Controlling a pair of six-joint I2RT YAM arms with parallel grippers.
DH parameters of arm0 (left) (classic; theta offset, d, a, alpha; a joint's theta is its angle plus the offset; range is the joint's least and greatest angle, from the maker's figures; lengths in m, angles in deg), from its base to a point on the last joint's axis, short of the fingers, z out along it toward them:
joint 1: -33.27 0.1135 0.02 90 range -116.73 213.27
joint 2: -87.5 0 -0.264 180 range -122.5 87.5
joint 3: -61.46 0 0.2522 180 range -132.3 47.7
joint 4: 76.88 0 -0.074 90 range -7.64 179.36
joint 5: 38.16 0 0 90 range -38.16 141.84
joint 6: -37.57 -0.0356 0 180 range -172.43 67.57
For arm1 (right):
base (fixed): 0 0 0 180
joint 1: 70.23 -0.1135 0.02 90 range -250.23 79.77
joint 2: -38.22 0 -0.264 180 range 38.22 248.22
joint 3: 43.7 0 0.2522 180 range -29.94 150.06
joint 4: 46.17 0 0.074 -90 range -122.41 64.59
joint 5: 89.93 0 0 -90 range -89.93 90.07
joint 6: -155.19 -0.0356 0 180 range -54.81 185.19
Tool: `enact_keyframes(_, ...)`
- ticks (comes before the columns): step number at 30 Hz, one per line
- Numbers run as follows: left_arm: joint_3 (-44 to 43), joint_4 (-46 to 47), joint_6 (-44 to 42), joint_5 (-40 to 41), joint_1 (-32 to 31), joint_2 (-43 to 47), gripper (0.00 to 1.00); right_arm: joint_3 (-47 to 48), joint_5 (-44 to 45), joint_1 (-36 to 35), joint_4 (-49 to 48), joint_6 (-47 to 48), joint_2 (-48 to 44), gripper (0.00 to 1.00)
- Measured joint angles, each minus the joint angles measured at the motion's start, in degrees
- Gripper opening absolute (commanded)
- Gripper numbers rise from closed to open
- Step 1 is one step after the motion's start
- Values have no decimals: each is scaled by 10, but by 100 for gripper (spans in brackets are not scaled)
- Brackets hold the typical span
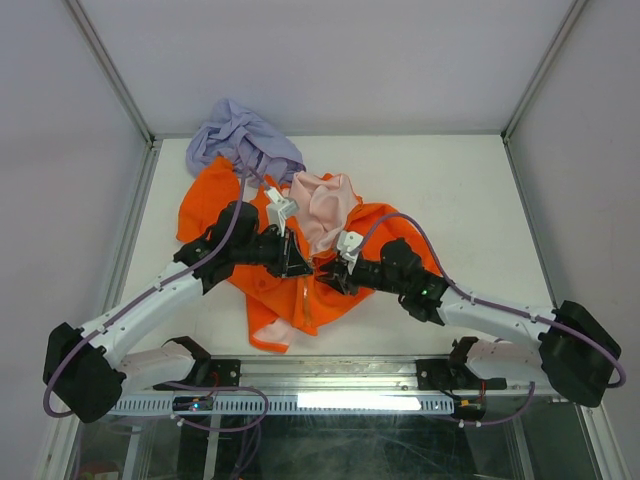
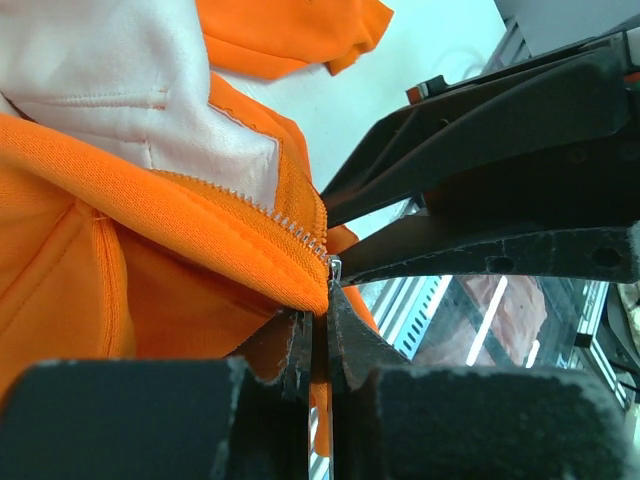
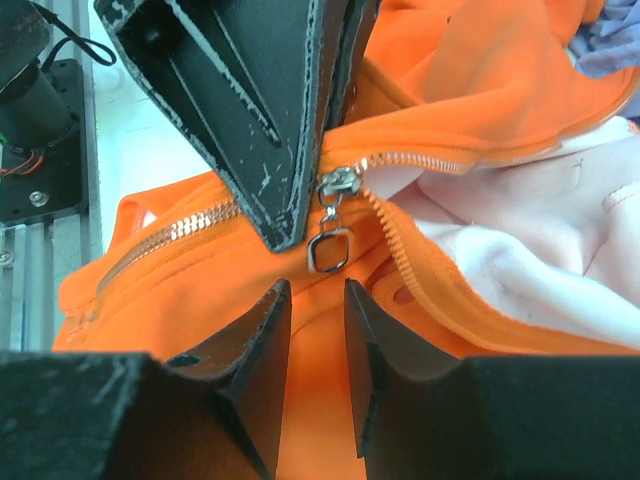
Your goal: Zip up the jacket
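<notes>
Two black hands meet over the middle of the desk. The left hand (image 2: 318,335) reaches forward and down from the white-and-black left arm (image 1: 150,300). Its fingers are pressed together on a fold of the bright orange soft fabric jacket (image 1: 265,300), just beside the small silver metal zipper slider (image 3: 338,183). The right hand (image 3: 317,295) comes in from the opposite side, its two rough-edged fingers (image 3: 262,350) apart and holding nothing. The rectangular metal pull tab (image 3: 330,250) hangs from the slider just ahead of their tips, touching neither.

On the near side of the slider the fine metal zipper teeth (image 3: 170,235) are joined. Beyond it they part into two rows, each edging a thick orange hem. The opening shows the pale pink fleecy lining (image 1: 325,205).

The jacket lies crumpled and spread at the centre of the white desk (image 1: 470,190). At its far left corner a rumpled lavender-purple cloth (image 1: 245,135) touches the orange fabric. In the right wrist view, the left hand's wedge-shaped fingers hide part of the closed zipper.
</notes>
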Motion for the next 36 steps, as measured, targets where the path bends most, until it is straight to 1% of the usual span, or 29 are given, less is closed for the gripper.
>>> enact_keyframes(5,-6,-10,-3,-19,0,-6,0,-1,19,-9,-34,12,18,34)
enact_keyframes(11,-10,-15,-5,-26,0,-9,0,-1,19,-12,-46,15,24,37)
enact_keyframes(16,-14,-23,-5,-29,0,-12,0,0,21,-17,-46,21,24,36)
enact_keyframes(17,-15,-23,-5,-30,0,-13,0,0,22,-17,-46,23,24,35)
enact_keyframes(19,-16,-23,-4,-34,0,-17,0,0,23,-19,-44,26,24,29)
enact_keyframes(28,-22,-26,-3,-36,4,-18,0,-1,63,-28,-41,44,11,15)
enact_keyframes(33,-24,-41,-3,-35,4,-18,0,-1,91,-27,-43,54,-24,13)
enact_keyframes(36,-24,-45,-3,-35,4,-18,0,-1,92,-27,-49,55,-30,12)
